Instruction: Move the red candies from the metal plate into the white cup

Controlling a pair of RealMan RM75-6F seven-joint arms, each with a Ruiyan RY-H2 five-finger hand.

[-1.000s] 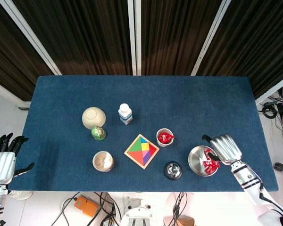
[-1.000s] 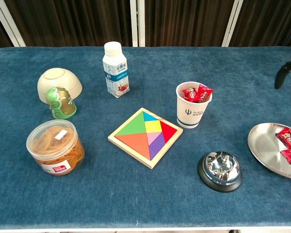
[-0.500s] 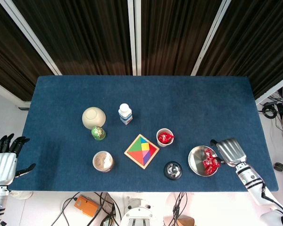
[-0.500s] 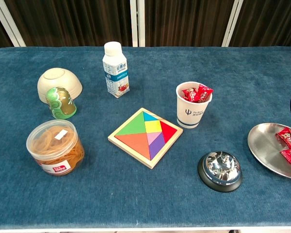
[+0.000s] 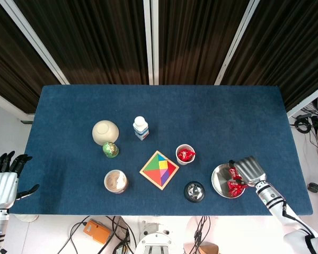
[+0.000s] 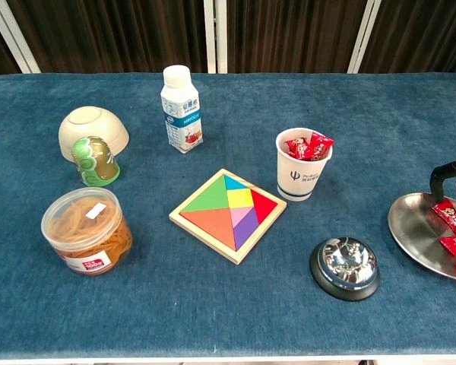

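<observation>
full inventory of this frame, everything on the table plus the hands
table: one, blue cloth top.
white cup: one, right of centre, red candies inside.
metal plate: one, silver, right edge.
red candies: several on the plate; exact count unclear.
tangram puzzle: one, multicoloured, centre.
call bell: one, chrome on black base, front right.
milk bottle: one, white, back centre.
bowl: one, cream, upside down, back left.
green can: one, in front of the bowl.
rubber band tub: one, clear, front left.
left hand: off the table's left edge, holds nothing.
right hand: over the plate, at the candies; grasp unclear.
</observation>
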